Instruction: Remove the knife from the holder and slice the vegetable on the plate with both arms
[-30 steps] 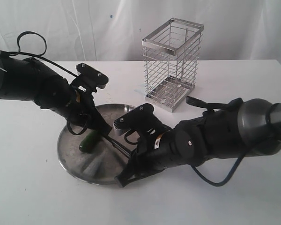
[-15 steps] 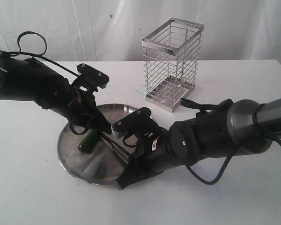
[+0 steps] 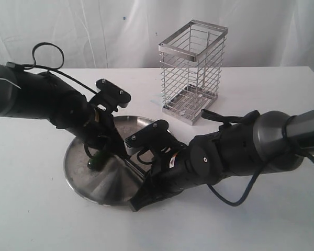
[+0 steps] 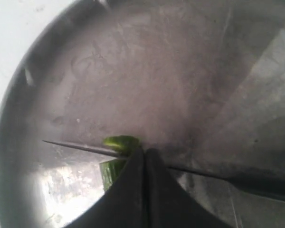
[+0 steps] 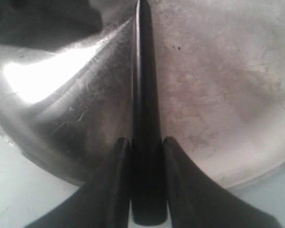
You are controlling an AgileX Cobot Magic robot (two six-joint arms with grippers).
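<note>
The steel plate [image 3: 76, 175] lies at the front left of the table. On it lies the green vegetable [image 3: 96, 164], mostly hidden under my left arm. My left gripper [image 3: 114, 151] is shut, and its joined fingertips [image 4: 145, 159] sit on top of the vegetable [image 4: 118, 142] with nothing between them. The knife's thin blade [image 4: 76, 147] crosses the vegetable right under those tips. My right gripper [image 5: 145, 142] is shut on the knife's black handle [image 5: 145, 180], and the blade [image 3: 132, 167] reaches over the plate toward the vegetable. The wire holder [image 3: 192, 70] stands empty at the back.
White cloth hangs behind the white table. The holder stands behind and to the right of the plate. My right arm [image 3: 235, 151] lies low across the table in front of the holder. The plate's near rim [image 5: 42, 152] is close to the right gripper.
My left arm has swung right and forward over the plate and now covers more of the vegetable. The right arm with the knife dipped slightly, then held still.
</note>
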